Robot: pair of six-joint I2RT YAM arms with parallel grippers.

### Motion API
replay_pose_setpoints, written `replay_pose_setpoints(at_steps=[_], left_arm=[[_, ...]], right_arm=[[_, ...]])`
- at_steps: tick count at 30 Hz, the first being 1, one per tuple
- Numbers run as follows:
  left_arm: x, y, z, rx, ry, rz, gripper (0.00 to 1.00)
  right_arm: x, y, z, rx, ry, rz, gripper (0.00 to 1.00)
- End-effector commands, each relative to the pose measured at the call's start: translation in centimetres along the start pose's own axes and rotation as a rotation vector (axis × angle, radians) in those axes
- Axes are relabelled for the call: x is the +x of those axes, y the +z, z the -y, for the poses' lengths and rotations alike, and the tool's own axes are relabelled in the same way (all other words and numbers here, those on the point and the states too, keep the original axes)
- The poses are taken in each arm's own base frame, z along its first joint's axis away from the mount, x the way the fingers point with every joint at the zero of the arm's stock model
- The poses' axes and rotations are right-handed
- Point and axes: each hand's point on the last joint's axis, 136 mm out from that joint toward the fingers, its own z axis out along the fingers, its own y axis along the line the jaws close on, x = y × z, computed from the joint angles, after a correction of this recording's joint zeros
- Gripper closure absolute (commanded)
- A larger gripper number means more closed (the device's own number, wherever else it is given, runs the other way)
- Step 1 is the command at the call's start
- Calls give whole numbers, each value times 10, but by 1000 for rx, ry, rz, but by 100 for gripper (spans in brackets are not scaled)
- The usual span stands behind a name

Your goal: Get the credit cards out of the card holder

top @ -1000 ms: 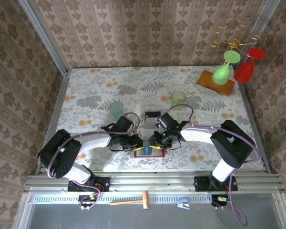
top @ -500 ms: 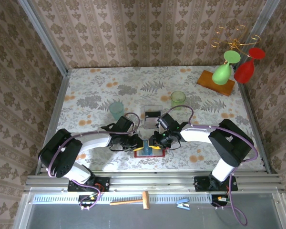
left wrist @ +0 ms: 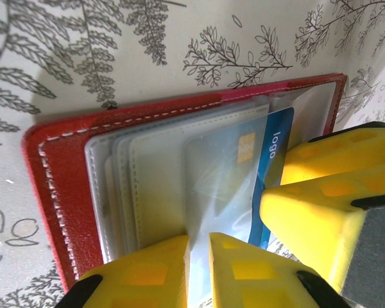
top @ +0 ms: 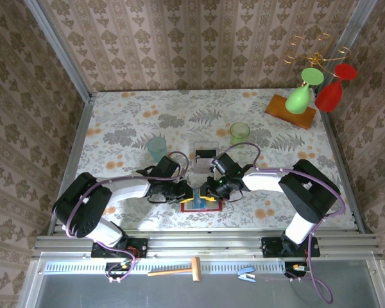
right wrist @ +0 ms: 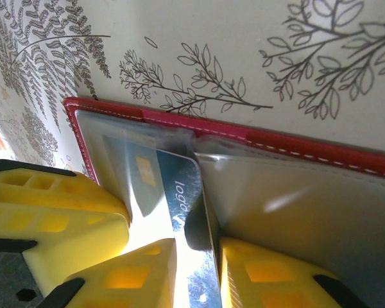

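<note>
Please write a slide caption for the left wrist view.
Left gripper, jaws closed on a clear sleeve of the red card holder.

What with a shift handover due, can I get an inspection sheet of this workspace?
Surface: floral table, nothing spilled seen.
Job's things: red wallet lies open and flat; blue card sits among its clear sleeves; a second card cannot be made out.
Clutter: teal cup, green cup, clear box, wooden board, glasses; hammer and clip on the front ledge.
Grippers: left gripper pinches a clear sleeve; right gripper straddles the blue card's edge, grip unclear.
Cables: purple cables loop over both arms.
Surroundings: patterned walls, metal rail.
</note>
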Motion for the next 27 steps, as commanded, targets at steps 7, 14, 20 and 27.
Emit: replay_pose_setpoints(at_steps=[7,14,20,27], left_arm=[[2,0,-7,-11,-15,-8,83],[2,-2,-8,-11,-18,-4,83],[3,-3,-8,-12,-20,-4,83],[2,-3,-8,-11,-20,-1,83]], right_arm=[[3,-6,1,-4,6,1,81],[3,-8,7,17,9,12,83],[4,-12,16,47,11,22,83],[3,-21,23,62,12,40,84]])
